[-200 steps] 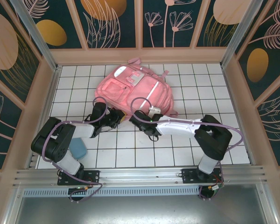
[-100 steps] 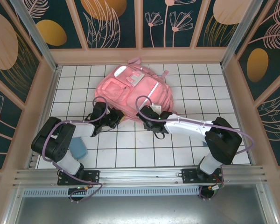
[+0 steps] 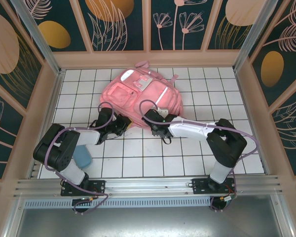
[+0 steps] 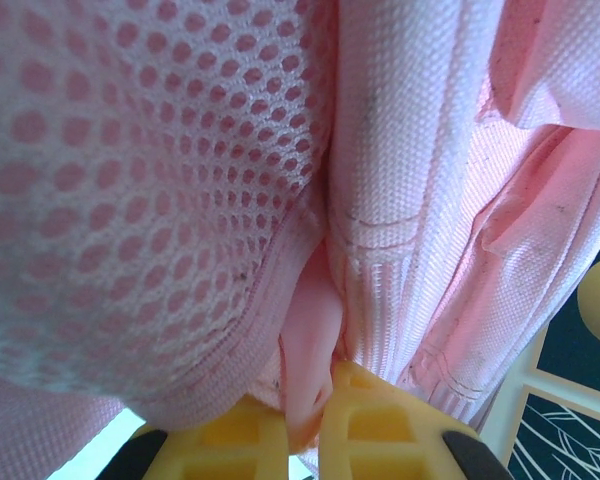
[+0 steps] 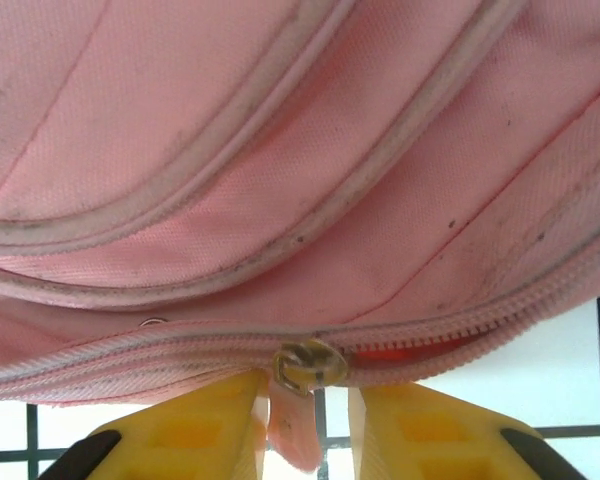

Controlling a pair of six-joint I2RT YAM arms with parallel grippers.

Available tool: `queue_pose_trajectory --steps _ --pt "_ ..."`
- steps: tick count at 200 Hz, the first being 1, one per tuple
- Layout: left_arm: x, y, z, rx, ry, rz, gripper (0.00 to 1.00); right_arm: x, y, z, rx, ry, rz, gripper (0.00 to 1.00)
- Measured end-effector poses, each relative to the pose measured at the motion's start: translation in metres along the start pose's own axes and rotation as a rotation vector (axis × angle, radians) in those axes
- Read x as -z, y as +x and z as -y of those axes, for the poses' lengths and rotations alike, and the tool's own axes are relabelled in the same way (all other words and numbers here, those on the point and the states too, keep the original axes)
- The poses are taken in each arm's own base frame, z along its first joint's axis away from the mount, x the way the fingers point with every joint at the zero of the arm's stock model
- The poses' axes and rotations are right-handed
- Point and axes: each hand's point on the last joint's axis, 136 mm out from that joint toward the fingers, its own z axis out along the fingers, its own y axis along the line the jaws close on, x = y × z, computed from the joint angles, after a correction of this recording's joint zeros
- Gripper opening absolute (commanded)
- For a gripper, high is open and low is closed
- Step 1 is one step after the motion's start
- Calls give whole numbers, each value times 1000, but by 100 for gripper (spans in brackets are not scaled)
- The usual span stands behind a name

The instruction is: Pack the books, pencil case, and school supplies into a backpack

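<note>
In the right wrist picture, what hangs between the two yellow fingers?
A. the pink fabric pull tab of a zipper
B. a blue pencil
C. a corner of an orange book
A: the pink fabric pull tab hangs from the metal zipper slider of the soft pink backpack, between the fingers of the right gripper.

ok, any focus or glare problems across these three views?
Top external: sharp and evenly lit, soft shadows under the arms, mild sheen on the pale panel of the backpack. Left wrist: too close, mesh soft, weave beside it crisper, left gripper's fingers blurred. Right wrist: zipper pull in focus, right gripper's fingers soft, white tiles washed out.
</note>
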Motion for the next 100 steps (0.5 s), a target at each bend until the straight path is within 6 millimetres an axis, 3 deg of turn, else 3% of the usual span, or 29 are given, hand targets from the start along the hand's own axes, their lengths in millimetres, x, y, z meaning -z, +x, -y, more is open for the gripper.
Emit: queue_pose_trajectory --steps 40,100 --pt "0 0 2 -5 3 0 0 0 0 4 -8 31 3 9" --pt "-1 0 1 -16 -9 -4 0 3 2 8 -4 38 6 2"
